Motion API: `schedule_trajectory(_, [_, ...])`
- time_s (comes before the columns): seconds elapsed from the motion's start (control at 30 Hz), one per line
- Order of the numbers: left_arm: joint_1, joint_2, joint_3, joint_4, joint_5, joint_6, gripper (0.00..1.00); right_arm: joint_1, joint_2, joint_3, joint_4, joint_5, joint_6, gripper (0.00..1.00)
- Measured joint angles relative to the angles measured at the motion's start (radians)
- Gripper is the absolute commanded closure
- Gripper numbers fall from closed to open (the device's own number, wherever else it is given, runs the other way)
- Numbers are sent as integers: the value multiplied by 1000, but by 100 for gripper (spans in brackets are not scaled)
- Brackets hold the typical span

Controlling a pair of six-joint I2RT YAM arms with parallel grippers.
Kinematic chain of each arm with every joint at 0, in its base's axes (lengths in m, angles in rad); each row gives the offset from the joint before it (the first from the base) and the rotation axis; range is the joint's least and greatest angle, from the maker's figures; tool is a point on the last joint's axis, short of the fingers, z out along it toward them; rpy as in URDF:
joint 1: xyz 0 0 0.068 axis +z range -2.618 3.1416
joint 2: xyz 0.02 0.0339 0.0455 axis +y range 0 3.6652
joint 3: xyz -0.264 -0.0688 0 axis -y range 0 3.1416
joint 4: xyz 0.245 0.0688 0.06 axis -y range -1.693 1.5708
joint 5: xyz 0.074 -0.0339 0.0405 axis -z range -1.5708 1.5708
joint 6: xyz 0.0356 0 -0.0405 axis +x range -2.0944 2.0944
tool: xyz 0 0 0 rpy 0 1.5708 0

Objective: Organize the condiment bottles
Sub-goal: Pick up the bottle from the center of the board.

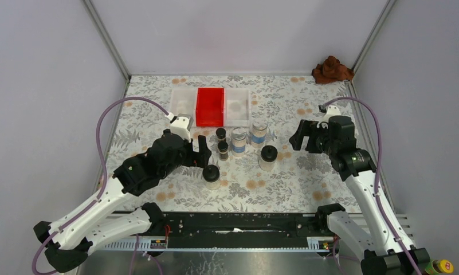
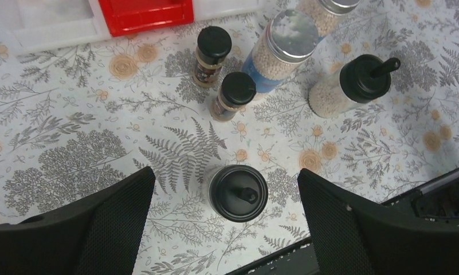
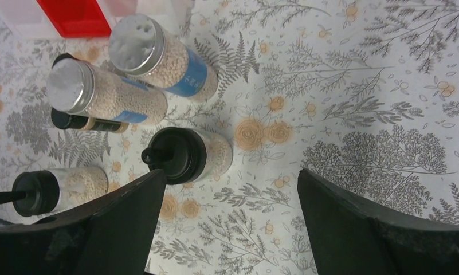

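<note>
Six condiment bottles stand mid-table. Two slim dark-brown bottles (image 1: 220, 134) (image 1: 223, 150) stand one behind the other. Two silver-lidded, blue-labelled jars (image 1: 239, 141) (image 1: 259, 132) stand to their right. One clear jar with a black domed cap (image 1: 211, 176) stands nearest the arms, the other (image 1: 268, 157) to its right. My left gripper (image 1: 204, 152) is open and hovers over the near clear jar (image 2: 238, 193), which sits between its fingers without touching them. My right gripper (image 1: 299, 139) is open and empty, just right of the other clear jar (image 3: 184, 154).
A white tray (image 1: 184, 103) with a red bin (image 1: 210, 106) in its middle lies behind the bottles. A brown cloth (image 1: 332, 70) sits in the far right corner. A yellow-capped bottle (image 1: 442, 266) lies off the table at bottom right.
</note>
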Motion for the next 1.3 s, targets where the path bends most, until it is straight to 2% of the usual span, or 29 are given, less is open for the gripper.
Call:
schedule_trajectory(0.17, [0,0,-19,-1,18,-10,1,26,43,22,-52,-26,-38,12])
schedule_trajectory(0.3, [0,0,-25,0,18,-11,1,105,115,65,-95,-9,-59,11])
schedule_trajectory(0.6, [0,0,-34,2,17,-11,1,458,242,195,-153,166,-63,10])
schedule_trajectory(0.73, [-2,0,-37,2,17,-10,1,563,285,198,-167,260,-60,9])
schedule_trajectory(1.0, [-2,-15,-37,2,16,-4,1,602,299,164,-172,418,-56,7])
schedule_trajectory(1.3, [-2,-19,-37,2,8,14,1,602,359,100,-123,453,-57,5])
